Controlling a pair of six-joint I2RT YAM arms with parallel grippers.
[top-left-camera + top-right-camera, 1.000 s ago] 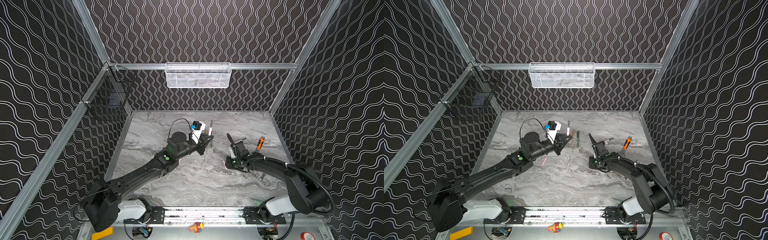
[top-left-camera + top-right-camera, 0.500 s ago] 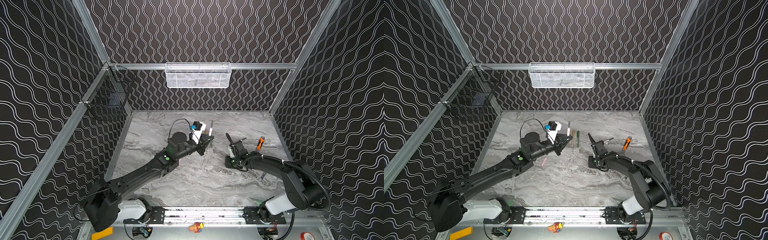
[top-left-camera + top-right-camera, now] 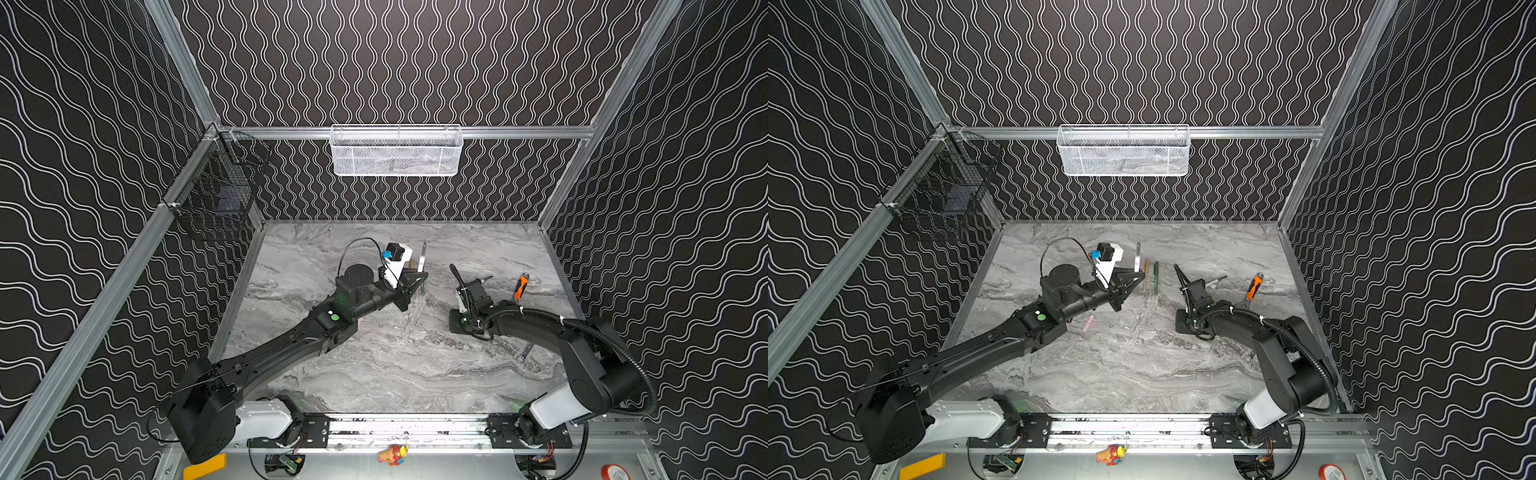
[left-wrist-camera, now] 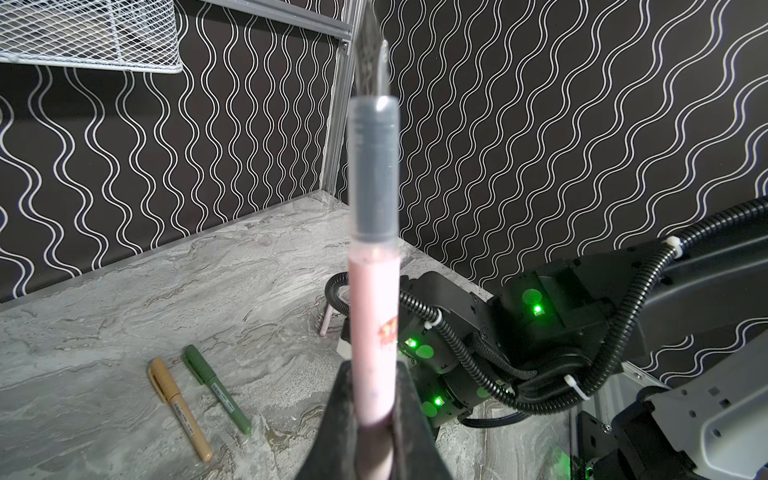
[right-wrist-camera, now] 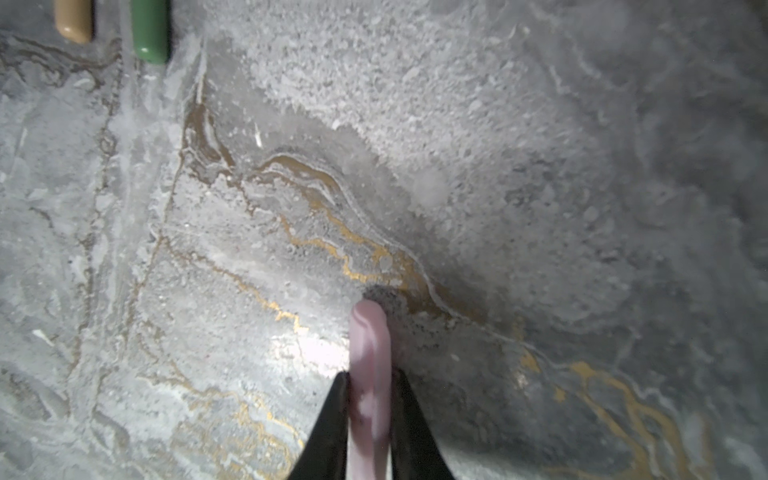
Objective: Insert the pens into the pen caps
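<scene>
My left gripper is shut on a pale pink pen, held above the table with its dark section and bare nib pointing away from the arm. My right gripper points down at the table, part open around a pale pink pen cap whose rounded end touches the marble. Another pink cap lies beside the left forearm. A tan-gold pen and a dark green pen lie side by side between the grippers, both with caps on.
An orange-handled tool and a grey spanner lie on the right, near the right arm. A white mesh basket hangs on the back wall and a black wire basket on the left wall. The floor is grey marble.
The right gripper's jaws have closed in on the pink cap, and its arm has shifted slightly. The left arm and its pen have stayed put.
</scene>
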